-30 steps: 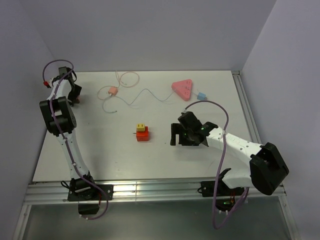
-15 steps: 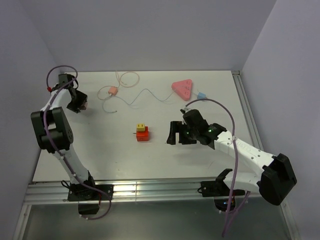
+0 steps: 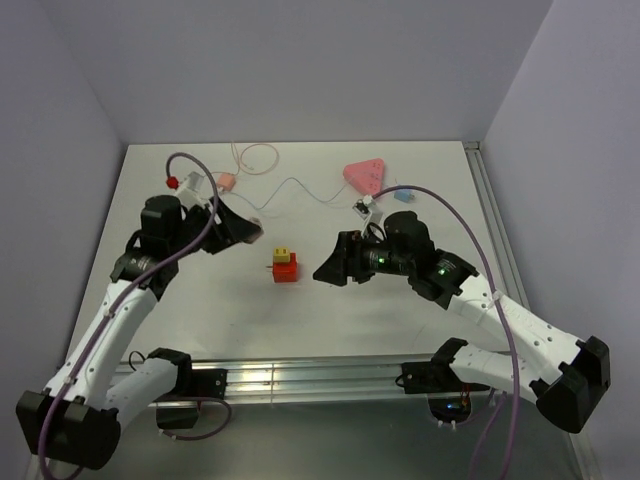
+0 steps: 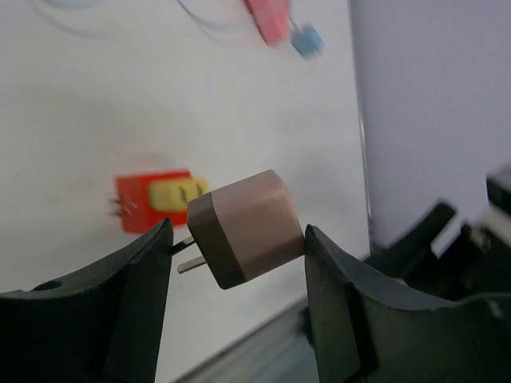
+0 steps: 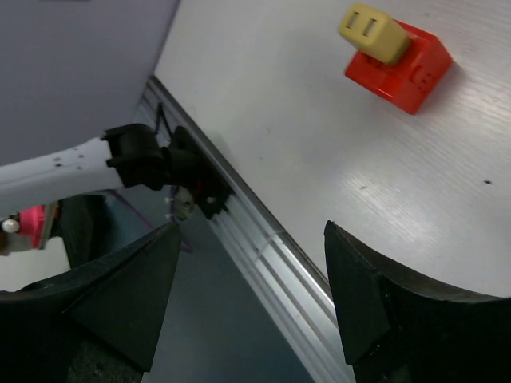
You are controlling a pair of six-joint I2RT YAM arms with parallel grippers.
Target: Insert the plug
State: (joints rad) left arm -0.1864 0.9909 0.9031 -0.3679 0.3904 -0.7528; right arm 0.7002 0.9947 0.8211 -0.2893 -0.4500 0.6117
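Light-blue plug (image 3: 403,195): tiny, boxy, on the counter (image 3: 300,330) just beside the pink strip (image 3: 364,177).
Brown plug (image 4: 243,226): cube, two prongs, tilted, clamped in left pincer (image 4: 238,243).

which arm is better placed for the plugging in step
Left, probably: the left gripper is shut on a brown two-prong plug, held near the red block. The right gripper is open and empty.
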